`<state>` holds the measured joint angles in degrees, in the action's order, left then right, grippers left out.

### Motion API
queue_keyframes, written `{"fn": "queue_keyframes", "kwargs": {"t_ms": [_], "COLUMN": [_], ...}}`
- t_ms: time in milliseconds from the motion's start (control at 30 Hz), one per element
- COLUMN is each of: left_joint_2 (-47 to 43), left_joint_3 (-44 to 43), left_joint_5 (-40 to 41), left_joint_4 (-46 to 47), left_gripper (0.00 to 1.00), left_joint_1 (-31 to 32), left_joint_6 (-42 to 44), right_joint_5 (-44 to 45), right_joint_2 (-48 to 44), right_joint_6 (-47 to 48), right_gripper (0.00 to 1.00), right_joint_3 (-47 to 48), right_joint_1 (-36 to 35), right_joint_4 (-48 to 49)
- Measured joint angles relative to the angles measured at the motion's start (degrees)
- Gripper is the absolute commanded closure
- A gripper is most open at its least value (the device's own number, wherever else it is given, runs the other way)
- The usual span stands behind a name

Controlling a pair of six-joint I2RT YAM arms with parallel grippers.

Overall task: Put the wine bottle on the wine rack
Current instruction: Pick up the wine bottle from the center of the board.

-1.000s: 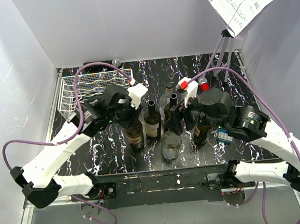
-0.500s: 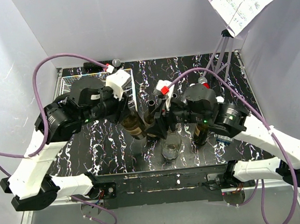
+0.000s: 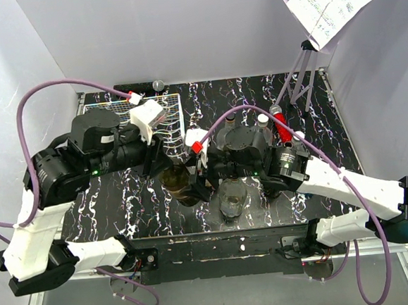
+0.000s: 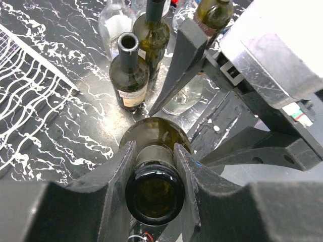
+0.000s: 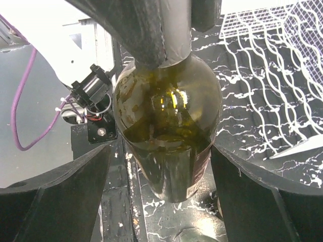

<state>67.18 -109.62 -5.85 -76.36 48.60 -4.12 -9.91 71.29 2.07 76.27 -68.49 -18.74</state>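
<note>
White arm links (image 3: 30, 228), black joint housings (image 3: 93, 131), purple cables (image 3: 50, 83), dark grey fingers (image 4: 113, 179)

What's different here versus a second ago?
The left gripper, shut on the neck of the wine bottle, has tilted it as its arm swung left. The right gripper moved left and now straddles the bottle's body, open. The wine rack and standing bottles stayed put.

Wine bottle (image 5: 166, 131) sits between right pincer's (image 5: 161, 151) fingers (image 5: 50, 201) — rack (image 5: 262, 75) beyond.
</note>
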Motion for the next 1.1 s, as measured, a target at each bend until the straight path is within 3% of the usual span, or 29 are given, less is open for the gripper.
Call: {"fn": "queue_keyframes", "kwargs": {"t_ms": [433, 667, 700, 767, 833, 1100], "left_joint_2": [-2.3, -2.4, -2.4, -2.4, -2.4, -2.4], "left_joint_3": [-4.7, -4.9, -4.9, -4.9, -4.9, -5.8], "left_joint_5": [-5.3, -5.5, -5.5, -5.5, -5.5, -5.8], "left_joint_4": [1.5, 1.5, 1.5, 1.8, 2.0, 2.7], "left_gripper": [1.0, 1.0, 1.0, 1.0, 1.0, 1.0], "left_joint_1": [0.0, 0.0, 0.0, 0.0, 0.0, 0.0], "left_joint_6": [-1.0, -1.1, -1.1, -1.1, -1.0, -1.0], "right_joint_5": [0.3, 0.7, 0.9, 1.2, 1.6, 2.3], "right_joint_2": [0.4, 0.0, -0.1, -0.2, -0.2, 0.3], "right_joint_6": [0.3, 0.0, -0.1, -0.1, 0.1, -0.5], "right_gripper": [0.11, 0.36, 0.35, 0.2, 0.13, 0.1], "right_joint_3": [-5.7, -8.0, -8.1, -8.2, -8.2, -8.2], "right_joint_1": [-1.3, -1.7, -1.8, -1.8, -1.8, -1.8], "right_joint_4": [10.3, 14.4, 14.7, 15.1, 15.2, 16.0]}}
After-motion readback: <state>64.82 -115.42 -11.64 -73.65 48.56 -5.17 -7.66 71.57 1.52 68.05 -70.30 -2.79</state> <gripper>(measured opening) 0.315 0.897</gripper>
